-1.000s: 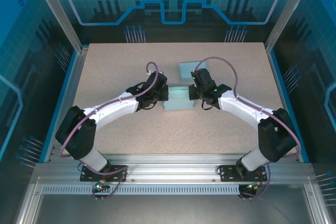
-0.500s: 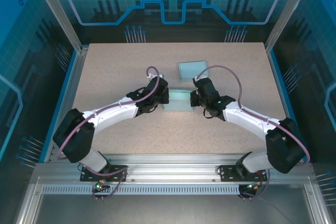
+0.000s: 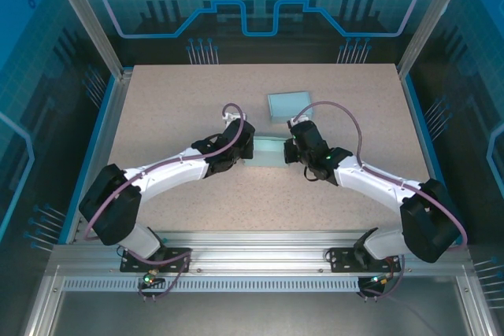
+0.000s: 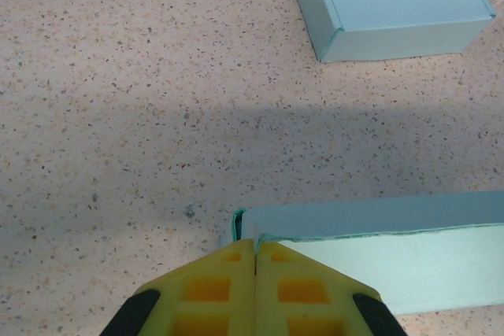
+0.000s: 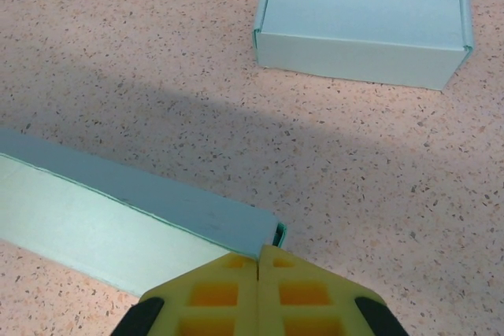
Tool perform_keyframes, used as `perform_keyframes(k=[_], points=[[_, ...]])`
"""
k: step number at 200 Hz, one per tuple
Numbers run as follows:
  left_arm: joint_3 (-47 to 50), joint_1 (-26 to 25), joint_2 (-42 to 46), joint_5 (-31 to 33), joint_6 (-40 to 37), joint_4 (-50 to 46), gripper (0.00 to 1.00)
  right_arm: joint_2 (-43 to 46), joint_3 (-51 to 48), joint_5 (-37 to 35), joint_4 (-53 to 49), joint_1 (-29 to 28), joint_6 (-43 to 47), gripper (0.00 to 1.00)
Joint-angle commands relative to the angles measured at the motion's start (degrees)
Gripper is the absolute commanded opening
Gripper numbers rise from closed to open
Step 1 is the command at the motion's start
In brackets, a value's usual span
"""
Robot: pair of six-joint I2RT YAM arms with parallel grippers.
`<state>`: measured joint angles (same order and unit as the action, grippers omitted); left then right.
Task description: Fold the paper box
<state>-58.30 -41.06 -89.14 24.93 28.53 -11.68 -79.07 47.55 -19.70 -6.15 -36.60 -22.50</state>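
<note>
**Two closed claws squeezing one soft box: where it may slip**

Nearest the bases, both arms reach inward over the table and meet at mid-table. The paper box lies there, low and long, between the two claws.

The left gripper is at the box's left end. In its wrist view the left gripper has its yellow fingers pressed flat together with no gap. Nothing shows between them, and the tips sit at the corner of the paper box, where a thin flap edge stands up. The right gripper mirrors it at the right end. Seen from its own wrist, the right gripper is also fully closed and empty-looking, its tips at the rounded corner of the paper box.

The risks, as I judge them:

- Closed tips push rather than hold, so an uneven push from one side could slide or turn the box across the smooth table.
- Too much pressure from both ends could buckle the long wall instead of creasing the end flap.
- A tip could ride over the corner and flatten the flap outward.

Farther off, a second box sits closed, apart from the first. A box shoved away from the arms could bump it.
</note>
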Motion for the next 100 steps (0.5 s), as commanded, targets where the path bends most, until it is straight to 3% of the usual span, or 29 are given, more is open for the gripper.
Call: perform_keyframes(k=[1, 100], points=[[3.6, -0.3, -4.4, -1.2, -1.7, -12.6, 0.0, -0.8, -2.6, 3.9, -4.2, -2.2, -0.3, 0.0], [6.2, -0.3, -5.2, -0.8, -6.2, -8.9, 0.0, -5.2, -4.1, 2.8, -1.4, -3.5, -1.2, 0.0]])
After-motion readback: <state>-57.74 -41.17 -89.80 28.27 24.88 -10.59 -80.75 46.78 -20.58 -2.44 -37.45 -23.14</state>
